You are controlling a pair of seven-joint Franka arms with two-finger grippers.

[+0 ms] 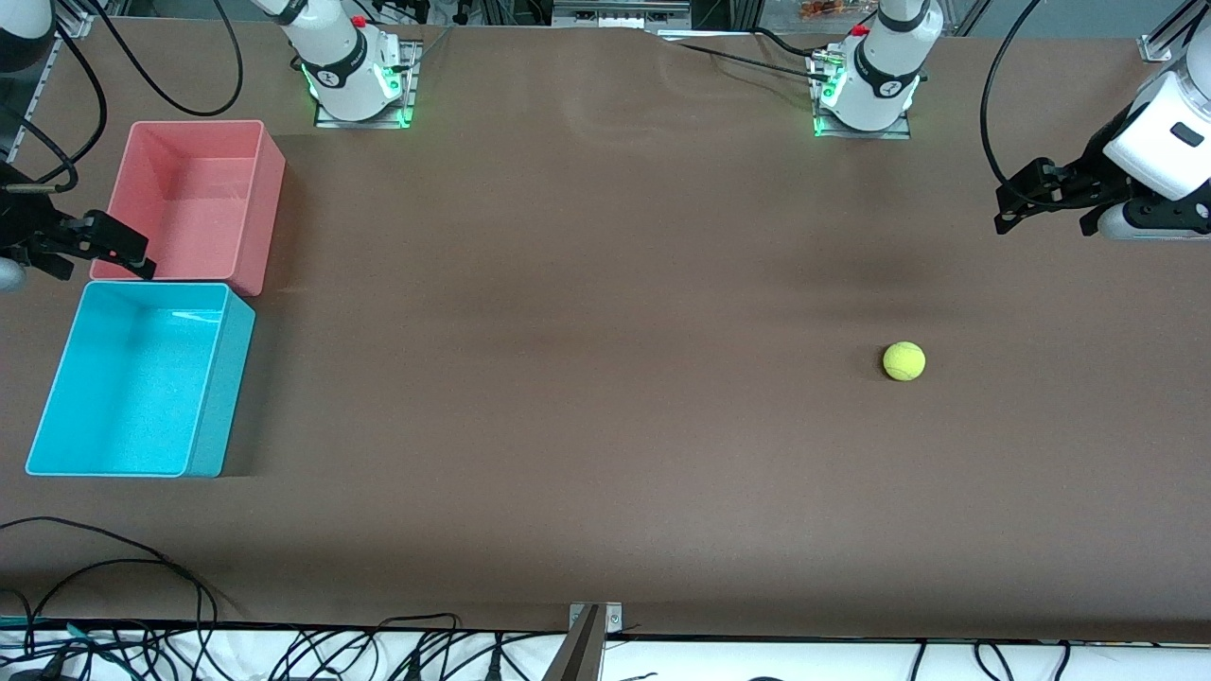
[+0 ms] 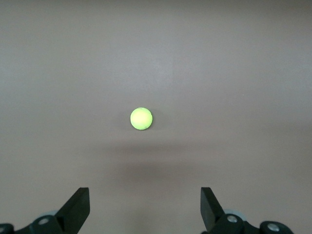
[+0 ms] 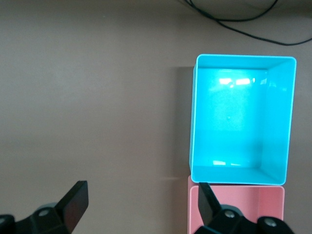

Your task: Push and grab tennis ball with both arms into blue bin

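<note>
1. On the brown table, toward the left arm's end, the tennis ball lies alone, well apart from the blue bin.
2. Well apart from the ball, at the right arm's end, the blue bin sits nearer the front camera than the pink bin, the two touching; both look empty.
3. Above the table's left-arm end, apart from the ball, the left gripper hangs with its fingers spread and nothing between them; its wrist view shows the ball on bare table.
4. Over the pink bin's edge, away from the ball, the right gripper hangs, fingers apart, holding nothing.
</note>
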